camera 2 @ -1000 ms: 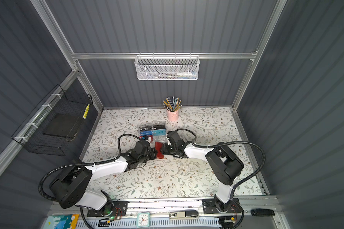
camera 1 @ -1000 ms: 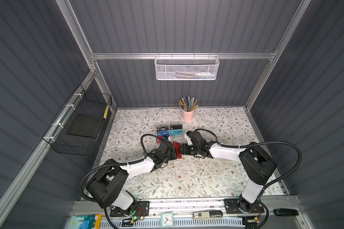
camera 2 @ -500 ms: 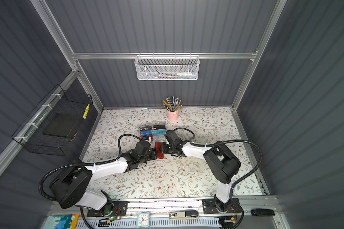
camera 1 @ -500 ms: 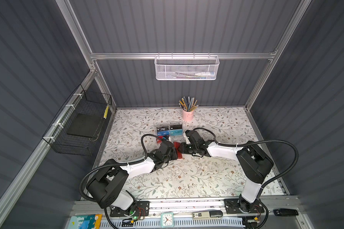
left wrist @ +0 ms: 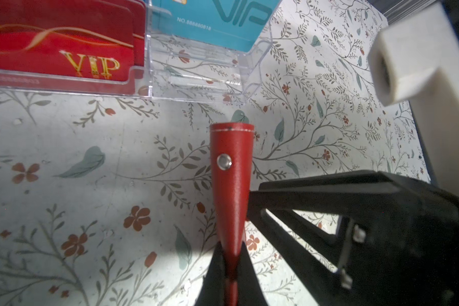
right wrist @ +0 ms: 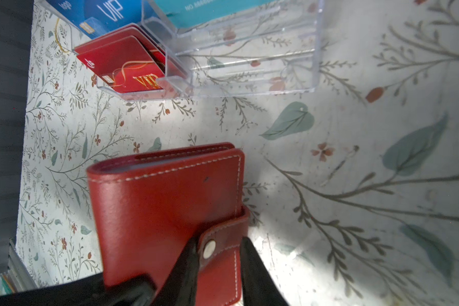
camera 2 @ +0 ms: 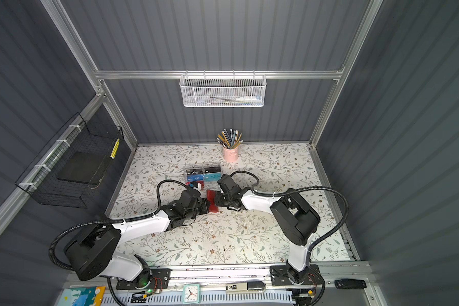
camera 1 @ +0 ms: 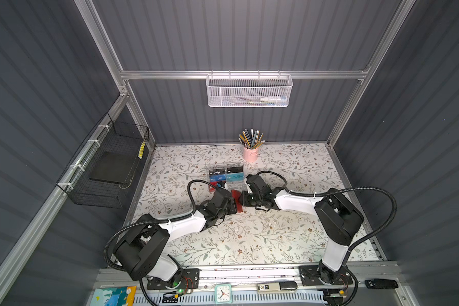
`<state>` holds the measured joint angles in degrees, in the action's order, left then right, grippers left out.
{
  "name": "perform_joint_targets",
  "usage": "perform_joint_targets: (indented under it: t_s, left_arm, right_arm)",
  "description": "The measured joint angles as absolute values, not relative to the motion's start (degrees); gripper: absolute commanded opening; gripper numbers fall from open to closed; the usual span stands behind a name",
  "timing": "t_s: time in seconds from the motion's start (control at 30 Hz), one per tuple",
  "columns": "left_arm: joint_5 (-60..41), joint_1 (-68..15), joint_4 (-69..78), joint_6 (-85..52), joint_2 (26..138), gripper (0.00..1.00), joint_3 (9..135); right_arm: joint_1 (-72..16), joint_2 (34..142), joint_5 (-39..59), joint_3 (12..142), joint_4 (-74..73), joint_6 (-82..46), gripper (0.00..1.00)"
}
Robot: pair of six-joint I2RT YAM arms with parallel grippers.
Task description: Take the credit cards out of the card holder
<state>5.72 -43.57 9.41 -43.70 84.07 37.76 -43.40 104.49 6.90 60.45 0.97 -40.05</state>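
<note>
so the left gripper [left wrist: 229, 261] is clamping the snapped-shut card holder [right wrist: 157, 212] upright mid-table while the right gripper [right wrist: 220, 253], jaws narrow, is straddling its snap tab [right wrist: 229, 231], grip unclear, all cards still to pull.

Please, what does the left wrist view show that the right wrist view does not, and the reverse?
Only the left wrist view: the red leather-look card holder edge-on, clamped by the left gripper, and large VIP lettering on the teal plastic card. Only the right wrist view: the holder's broad stitched face, its snap tab between the right gripper's fingers, and a blue plastic VIP card. Both: the holder, the clear plastic box, a red gold-lettered VIP card, the floral tabletop.
</note>
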Motion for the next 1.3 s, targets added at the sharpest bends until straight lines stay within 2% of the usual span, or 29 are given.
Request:
perform_joint_targets:
  t_s: [0.4,0.9,1.3]
  left_arm:
    - [5.89,-43.57,9.43,-44.16,83.96,0.0,37.47]
    - [6.46,-43.7,9.1,-44.16,81.6,0.0,35.79]
    - [5.61,-44.05,10.96,-45.47,80.47,0.0,34.13]
  right_arm:
    - [-43.83,104.47,7.44,60.42,-0.01,-39.83,0.0]
    - [-43.88,103.33,8.95,59.02,-0.78,-39.75,0.0]
    - [-40.64,98.13,7.44,50.78,0.86,-38.5,0.0]
